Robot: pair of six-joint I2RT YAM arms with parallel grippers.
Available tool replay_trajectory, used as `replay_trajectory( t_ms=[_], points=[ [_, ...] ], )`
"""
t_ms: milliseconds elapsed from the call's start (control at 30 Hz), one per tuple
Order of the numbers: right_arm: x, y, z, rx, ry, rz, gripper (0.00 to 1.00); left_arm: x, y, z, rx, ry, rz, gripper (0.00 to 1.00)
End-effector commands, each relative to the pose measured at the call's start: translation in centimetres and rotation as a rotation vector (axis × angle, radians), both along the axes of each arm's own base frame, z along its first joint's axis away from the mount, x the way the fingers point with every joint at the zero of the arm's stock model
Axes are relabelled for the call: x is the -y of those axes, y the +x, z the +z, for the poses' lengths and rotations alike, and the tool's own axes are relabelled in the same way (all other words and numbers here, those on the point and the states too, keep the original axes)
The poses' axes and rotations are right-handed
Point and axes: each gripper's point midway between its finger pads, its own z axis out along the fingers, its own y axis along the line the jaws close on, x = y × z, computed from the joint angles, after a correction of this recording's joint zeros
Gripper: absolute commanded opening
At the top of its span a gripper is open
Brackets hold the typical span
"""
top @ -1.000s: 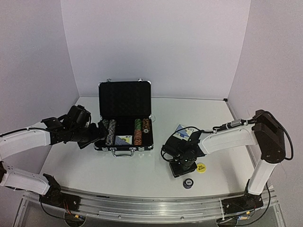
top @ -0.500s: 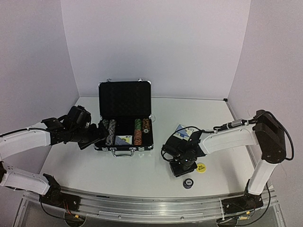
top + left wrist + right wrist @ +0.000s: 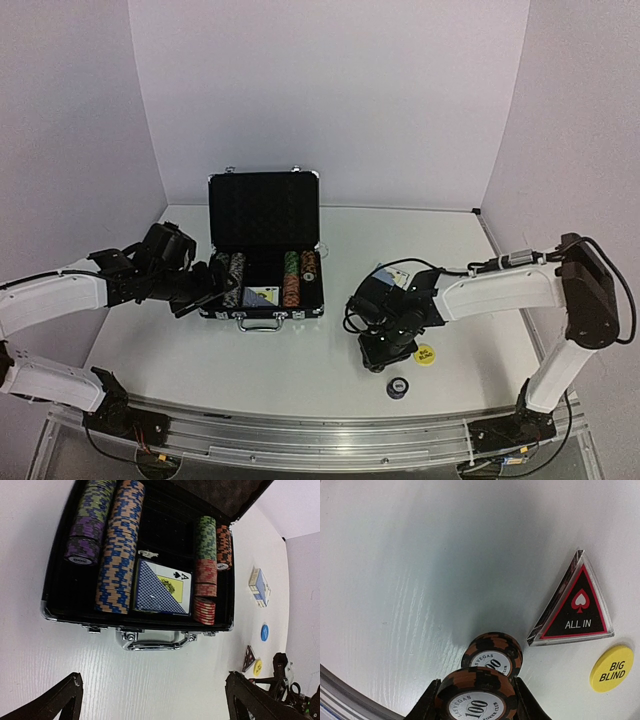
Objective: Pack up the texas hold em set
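From the top camera, the white right arm [image 3: 500,290] is being carried further toward 3 o'clock than a second ago, and its upright link is now nearer the wall. The white left arm [image 3: 50,295] is being edged slightly toward 3 o'clock, closer to the case.

The black silver-trimmed case [image 3: 262,208] is lying unmoved mid-way across the white table [image 3: 300,360]. Its long axis is running 9 to 3 o'clock, its lid is standing upright along the 12 o'clock edge, and its chrome handle [image 3: 154,641] is pointing to 6 o'clock. Rows of striped poker chips [image 3: 117,555] are lying inside lengthwise, 12 to 6, with a blue card deck [image 3: 162,587] between them.

The left gripper [image 3: 153,680] is being held fully spread and empty just beside the case's 9 o'clock end. A blue boxed deck [image 3: 393,277] is lying at 3 o'clock of the case.

The right gripper [image 3: 476,692] is being closed on a black-and-orange 100 chip [image 3: 475,707], with both fingers touching it. Near it, a black triangular ALL IN marker [image 3: 575,607], a yellow round BIG BLIND button [image 3: 611,668], a blue round button [image 3: 264,632] and a second 100 chip [image 3: 492,655] are lying on the table.
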Motion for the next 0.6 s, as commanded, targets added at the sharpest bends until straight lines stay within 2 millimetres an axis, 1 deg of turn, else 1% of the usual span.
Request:
replay_trajectory(
  t_ms=[0, 100, 233, 300, 367, 500, 567],
  points=[
    [-1.4, -0.8, 2.3, -0.023, 0.072, 0.083, 0.25, 4.5, -0.7, 1.1, -0.015, -0.183, -0.178, 0.99],
    [-2.1, -1.3, 3.3, -0.043, 0.103, 0.128, 0.24, 7.9, -1.5, 1.6, -0.047, -0.323, -0.318, 0.99],
    [-2.9, -1.6, 4.8, -0.034, 0.121, 0.193, 0.23, 11.3, -2.6, 1.5, -0.118, -0.467, -0.463, 0.98],
    [-3.3, -1.8, 5.4, -0.028, 0.115, 0.238, 0.23, 12.9, -3.0, 1.5, -0.141, -0.518, -0.523, 0.97],
    [-4.1, -2.3, 6.1, -0.034, 0.124, 0.286, 0.22, 14.3, -3.5, 1.2, -0.175, -0.547, -0.569, 0.95],
    [-5.7, -2.9, 7.3, -0.034, 0.148, 0.367, 0.22, 17.3, -4.5, 1.5, -0.221, -0.627, -0.669, 0.9],
    [-6.3, -3.1, 7.9, -0.033, 0.163, 0.396, 0.22, 18.8, -5.4, 1.6, -0.254, -0.652, -0.727, 0.86]
  ],
)
